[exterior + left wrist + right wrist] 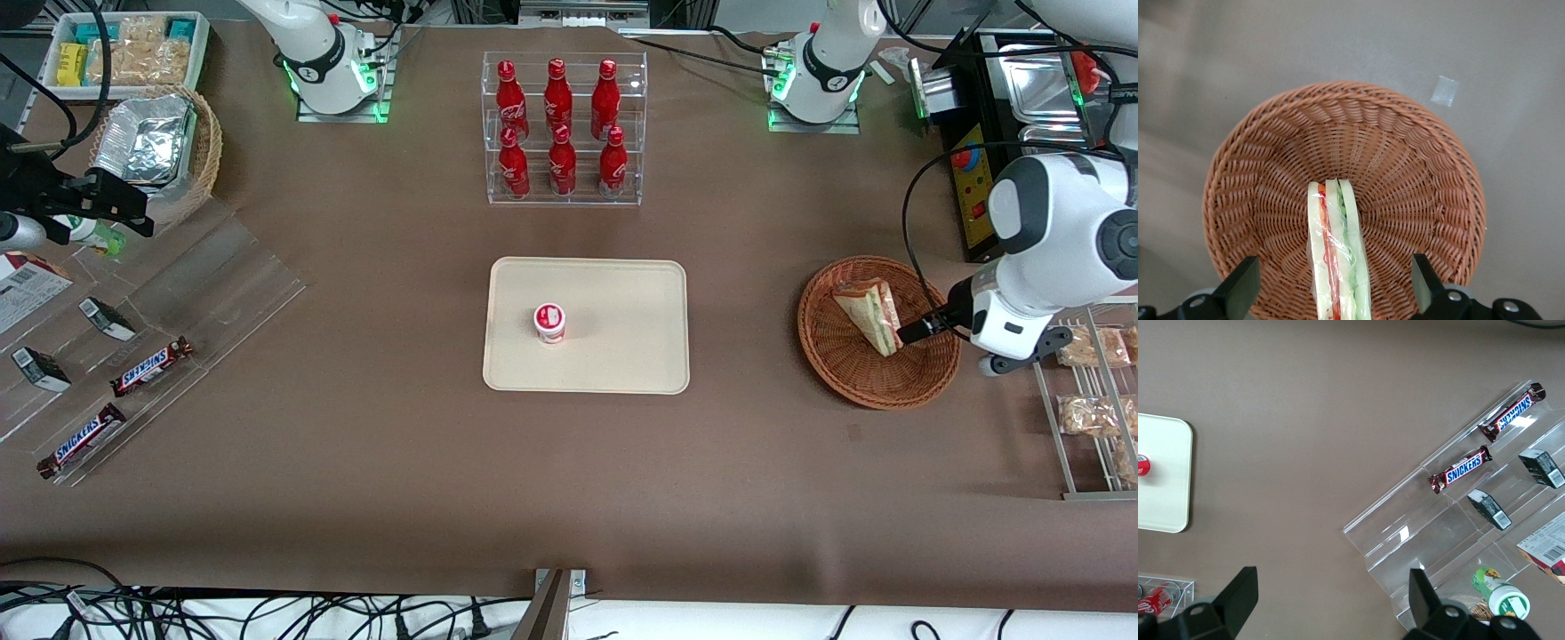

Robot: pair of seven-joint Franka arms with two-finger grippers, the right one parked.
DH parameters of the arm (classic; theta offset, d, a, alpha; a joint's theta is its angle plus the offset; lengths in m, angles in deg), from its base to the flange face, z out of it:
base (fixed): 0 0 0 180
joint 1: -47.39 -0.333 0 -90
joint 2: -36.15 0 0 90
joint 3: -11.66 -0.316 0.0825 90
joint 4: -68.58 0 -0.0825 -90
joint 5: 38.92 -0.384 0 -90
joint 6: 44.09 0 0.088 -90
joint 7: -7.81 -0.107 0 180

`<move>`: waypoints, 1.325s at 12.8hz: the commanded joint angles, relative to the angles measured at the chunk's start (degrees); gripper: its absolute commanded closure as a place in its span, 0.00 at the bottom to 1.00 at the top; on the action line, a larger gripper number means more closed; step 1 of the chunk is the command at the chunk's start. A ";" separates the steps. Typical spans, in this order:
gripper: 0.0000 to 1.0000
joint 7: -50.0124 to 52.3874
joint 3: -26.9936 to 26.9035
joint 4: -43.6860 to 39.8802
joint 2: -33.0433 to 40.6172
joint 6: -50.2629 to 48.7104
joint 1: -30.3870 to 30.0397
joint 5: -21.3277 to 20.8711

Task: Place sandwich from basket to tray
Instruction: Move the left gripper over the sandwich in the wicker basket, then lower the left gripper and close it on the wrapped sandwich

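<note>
A: Where's the sandwich (pixel 869 311)?

B: In the basket (pixel 836 369), toward the working arm's end of the table. It stands on edge, leaning, cut side showing green, pink and red layers under clear wrap.

A: Gripper?

B: The left gripper (pixel 1330 283) is well above the basket, on the side away from the tray. Fingers spread wide, one on each side of the sandwich (pixel 1337 260). Gaps on both sides in the wrist view, so not clamped and nothing held.

A: Touching the sandwich at all?

B: In the front view the gripper (pixel 925 327) has a dark fingertip right at the sandwich's lower corner. Not touching there, it only looks close from that angle.

A: Tray?

B: The tray (pixel 622 356) lies flat at mid-table, well apart from the basket. A small white cup with a red lid (pixel 549 322) stands upright on it, toward the parked arm's side.

A: Other stuff?

B: A clear rack of red cola bottles (pixel 562 124) farther from the front camera than the tray. Snickers bars (pixel 151 366) on a clear stepped display toward the parked arm's end. Snack bags (pixel 1093 347) on a wire rack just beside the basket. A bit of clear plastic (pixel 1445 91) on the brown table cover near the basket (pixel 1271 173) rim.
</note>
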 commanded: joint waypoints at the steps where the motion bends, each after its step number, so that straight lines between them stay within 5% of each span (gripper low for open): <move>1: 0.00 2.40 0.31 7.68 3.87 6.06 -0.26 0.78; 16: 0.01 10.57 1.36 19.83 3.78 21.55 0.62 0.34; 17: 0.26 11.53 1.36 19.83 3.78 21.46 0.88 0.34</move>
